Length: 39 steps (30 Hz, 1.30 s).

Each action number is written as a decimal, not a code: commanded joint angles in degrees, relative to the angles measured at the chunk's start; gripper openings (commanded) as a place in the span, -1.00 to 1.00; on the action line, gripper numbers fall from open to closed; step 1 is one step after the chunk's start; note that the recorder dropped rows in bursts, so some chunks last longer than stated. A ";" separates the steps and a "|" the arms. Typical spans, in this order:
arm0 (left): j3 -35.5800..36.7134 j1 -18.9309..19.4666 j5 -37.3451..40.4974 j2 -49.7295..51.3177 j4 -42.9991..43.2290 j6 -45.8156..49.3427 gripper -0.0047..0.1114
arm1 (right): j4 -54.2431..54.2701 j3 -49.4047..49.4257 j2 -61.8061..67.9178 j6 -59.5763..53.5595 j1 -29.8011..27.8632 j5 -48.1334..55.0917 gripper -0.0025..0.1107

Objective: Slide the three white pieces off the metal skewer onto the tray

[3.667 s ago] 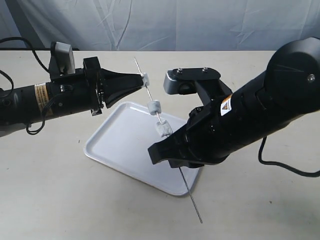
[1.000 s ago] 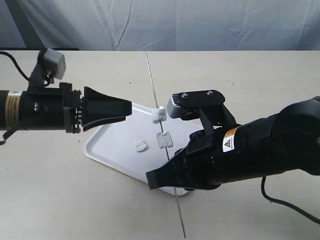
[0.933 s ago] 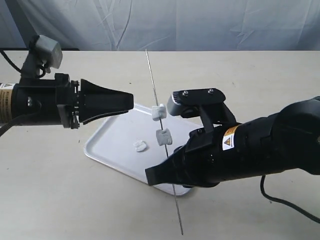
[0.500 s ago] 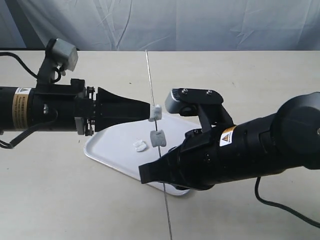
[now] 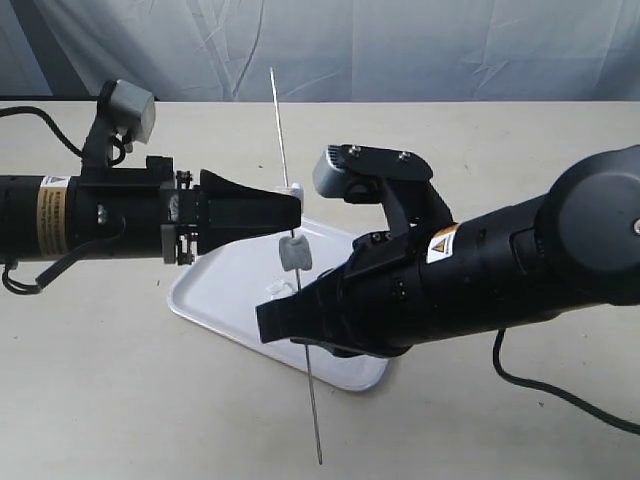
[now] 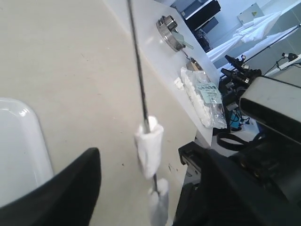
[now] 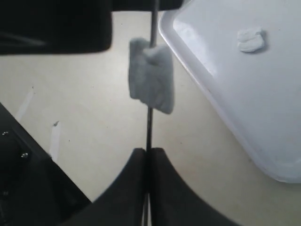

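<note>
The metal skewer stands nearly upright over the tray, and my right gripper is shut on its lower part. Two white pieces are threaded on it, an upper one and a lower one. A third white piece lies loose on the tray. My left gripper is open, its fingers either side of the upper piece. In the right wrist view the fingers pinch the skewer below the lower piece, with the loose piece on the tray.
The beige table runs out around the tray, and the skewer's bottom end hangs over its front part. A grey cloth hangs behind. A bag of white pieces and a metal fitting lie beyond the table.
One white piece came off the skewer and lies on the tray. My left gripper pulled back, then returned to the upper piece. The right arm shifted the skewer left and more upright.
</note>
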 commanded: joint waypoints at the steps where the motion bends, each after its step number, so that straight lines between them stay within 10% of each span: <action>1: 0.37 -0.21 -0.95 0.19 -2.02 0.51 0.10 | -0.52 -0.27 -0.36 -0.64 -0.01 1.83 -0.97; 39: 0.37 -0.10 -3.70 0.19 -0.48 0.01 -0.52 | -2.45 -0.27 -0.36 -0.77 -0.01 0.36 -0.97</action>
